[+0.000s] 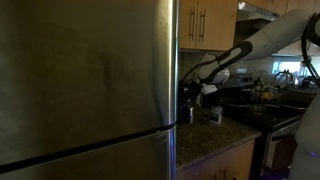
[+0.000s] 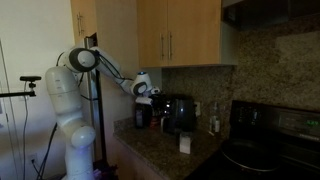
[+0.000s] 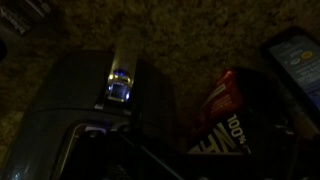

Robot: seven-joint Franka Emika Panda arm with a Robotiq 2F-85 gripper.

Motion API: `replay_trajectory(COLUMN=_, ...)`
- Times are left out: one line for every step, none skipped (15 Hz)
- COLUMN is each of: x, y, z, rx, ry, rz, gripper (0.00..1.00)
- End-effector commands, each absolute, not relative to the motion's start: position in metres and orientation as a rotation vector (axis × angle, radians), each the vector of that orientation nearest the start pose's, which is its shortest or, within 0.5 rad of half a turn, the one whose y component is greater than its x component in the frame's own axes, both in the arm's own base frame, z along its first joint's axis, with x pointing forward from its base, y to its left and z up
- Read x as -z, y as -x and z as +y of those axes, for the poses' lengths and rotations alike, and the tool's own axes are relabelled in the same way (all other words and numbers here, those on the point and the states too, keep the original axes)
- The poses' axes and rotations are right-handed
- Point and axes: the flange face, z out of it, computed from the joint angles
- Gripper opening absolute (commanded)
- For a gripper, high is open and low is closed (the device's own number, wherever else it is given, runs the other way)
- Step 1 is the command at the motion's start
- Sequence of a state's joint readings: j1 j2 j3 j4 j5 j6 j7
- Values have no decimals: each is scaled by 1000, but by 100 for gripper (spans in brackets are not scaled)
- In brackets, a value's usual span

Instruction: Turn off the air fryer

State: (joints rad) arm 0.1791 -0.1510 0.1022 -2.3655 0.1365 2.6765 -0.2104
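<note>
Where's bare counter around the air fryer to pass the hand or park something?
Bare: the speckled granite countertop strip before the dark rounded air fryer, up to the small white box. Crowded: between air fryer and black stove, where a slim pale bottle stands.

Dim, grainy views; wrist view darkest, blurred, a glint on the air fryer (image 3: 92, 92).

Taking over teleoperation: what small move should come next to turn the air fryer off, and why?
Probably ease the gripper toward the air fryer, its handle glinting ahead in the wrist view; in an exterior view the gripper hangs short of it.
</note>
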Motion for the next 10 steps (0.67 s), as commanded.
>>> replay_trajectory(x=-437, y=-499, z=143, rx=774, ry=2898, rz=-565, gripper=100)
replay_trajectory(x=-438, y=-500, z=144, rx=827, ry=2884, rz=-557, gripper=100)
replay_trajectory(x=-439, y=-501, z=143, rx=847, ry=2879, rz=-553, gripper=100)
replay_trajectory(x=-440, y=-501, z=143, rx=856, ry=2876, rz=-552, gripper=100)
replay_trajectory(x=-441, y=-501, z=143, rx=860, ry=2875, rz=-551, gripper=100)
replay_trajectory(x=-431, y=-507, z=138, rx=843, ry=2904, rz=-564, gripper=100)
replay_trajectory(x=-425, y=-510, z=135, rx=855, ry=2905, rz=-584, gripper=100)
replay_trajectory(x=-420, y=-511, z=131, rx=860, ry=2903, rz=-597, gripper=100)
replay_trajectory(x=-416, y=-512, z=125, rx=893, ry=2894, rz=-601, gripper=100)
replay_trajectory(x=-416, y=-513, z=119, rx=917, ry=2881, rz=-613, gripper=100)
